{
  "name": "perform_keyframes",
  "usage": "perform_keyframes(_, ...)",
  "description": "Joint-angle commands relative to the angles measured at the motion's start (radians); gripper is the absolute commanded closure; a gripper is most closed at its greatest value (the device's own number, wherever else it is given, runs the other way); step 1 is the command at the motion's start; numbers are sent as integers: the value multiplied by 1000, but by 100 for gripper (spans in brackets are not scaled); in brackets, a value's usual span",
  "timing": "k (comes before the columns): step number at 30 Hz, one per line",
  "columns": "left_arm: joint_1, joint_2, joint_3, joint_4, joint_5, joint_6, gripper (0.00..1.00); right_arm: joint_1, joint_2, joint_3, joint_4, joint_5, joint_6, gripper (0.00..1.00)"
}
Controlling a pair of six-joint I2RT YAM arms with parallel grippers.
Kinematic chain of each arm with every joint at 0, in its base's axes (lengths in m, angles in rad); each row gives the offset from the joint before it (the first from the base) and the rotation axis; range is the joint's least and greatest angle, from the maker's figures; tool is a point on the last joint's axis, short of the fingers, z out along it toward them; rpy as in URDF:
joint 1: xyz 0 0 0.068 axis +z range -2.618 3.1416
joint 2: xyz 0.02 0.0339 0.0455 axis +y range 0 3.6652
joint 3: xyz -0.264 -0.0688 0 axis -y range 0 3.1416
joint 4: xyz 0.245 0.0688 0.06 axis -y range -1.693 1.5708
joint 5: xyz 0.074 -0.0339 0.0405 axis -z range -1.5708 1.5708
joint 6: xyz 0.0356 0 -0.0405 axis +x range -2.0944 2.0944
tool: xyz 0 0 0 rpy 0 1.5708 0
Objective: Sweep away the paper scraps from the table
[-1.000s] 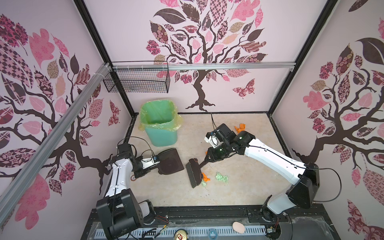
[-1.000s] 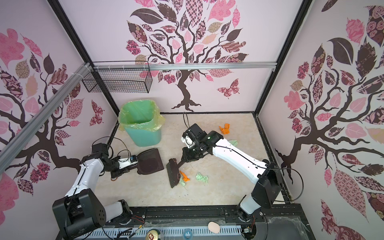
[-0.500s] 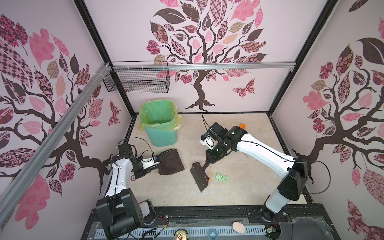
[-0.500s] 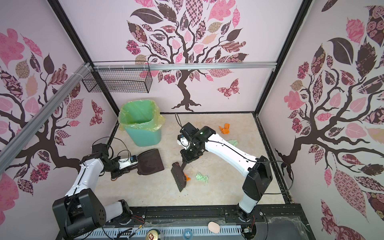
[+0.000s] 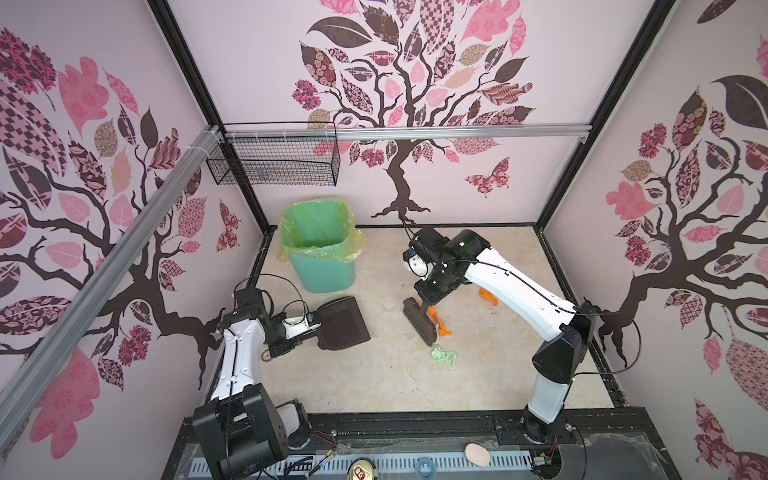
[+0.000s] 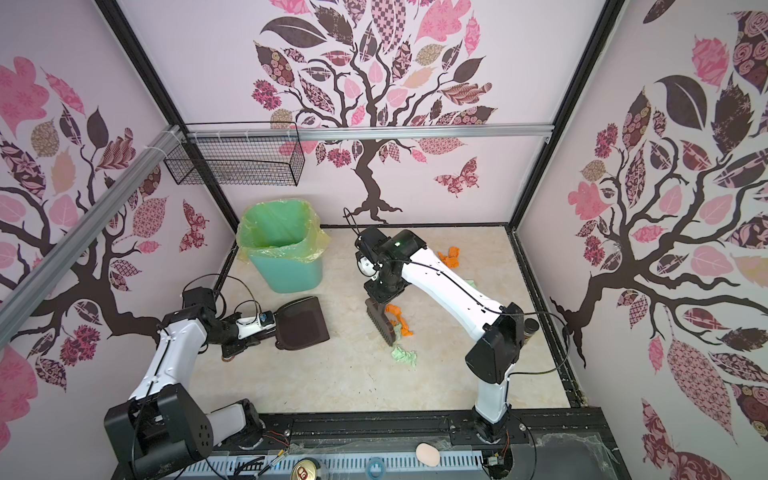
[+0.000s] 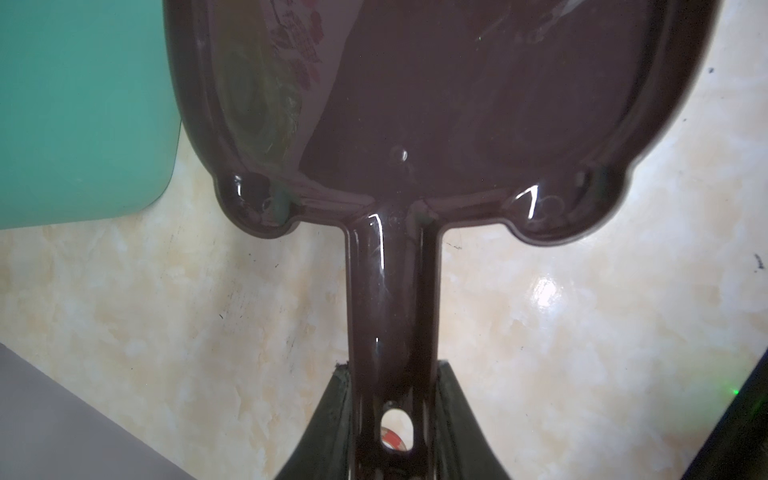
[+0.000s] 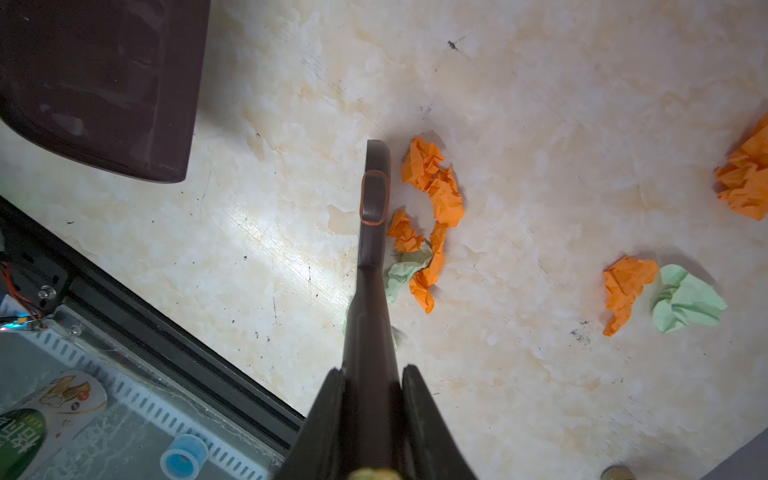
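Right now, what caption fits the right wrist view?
Right gripper holds a brush beside orange and green scraps on the table.

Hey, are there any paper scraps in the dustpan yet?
No, in a top view the dustpan is bare inside, and the paper scraps lie on the table by the brush.

A robotics lab booth: decal wall panels (image 5: 415, 104) between black frame posts (image 5: 183, 62), an aluminium rail (image 5: 457, 134), arms (image 5: 511, 286) mounted along the table (image 5: 374, 382).
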Motion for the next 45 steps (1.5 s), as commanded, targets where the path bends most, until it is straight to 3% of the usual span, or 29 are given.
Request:
perform_keyframes(1,-14,-23,-12,-34,44,18,100,2,-52,74,-7,-105,4,100)
perform_keyframes(5,-88,-22,-28,-15,2,1,100,2,-143,118,-19,-97,99,100)
perform_keyframes(10,-186,-7,-43,67,-28,-40,100,3,-253,114,-164,185,398,100)
perform_keyframes(13,-192,49,3,70,-37,-46,100,2,-394,-49,-165,278,587,100)
perform_keyframes(20,-192,97,30,75,-35,-35,100,-15,-666,-429,-165,223,897,100)
perform_keyframes(25,-193,82,24,67,-9,-45,100,-2,-834,-705,-83,161,1196,100)
perform_keyframes(28,-193,78,13,70,-12,-40,100,13,-913,-781,-30,166,1343,100)
perform_keyframes(32,-193,63,14,63,-20,-32,100,27,-901,-764,-64,190,1378,100)
perform_keyframes(37,-194,69,24,67,-8,-49,100,28,-903,-878,128,69,1385,100)
perform_keyframes(45,-192,72,17,68,-24,-48,100,30,-844,-870,217,87,1356,100)
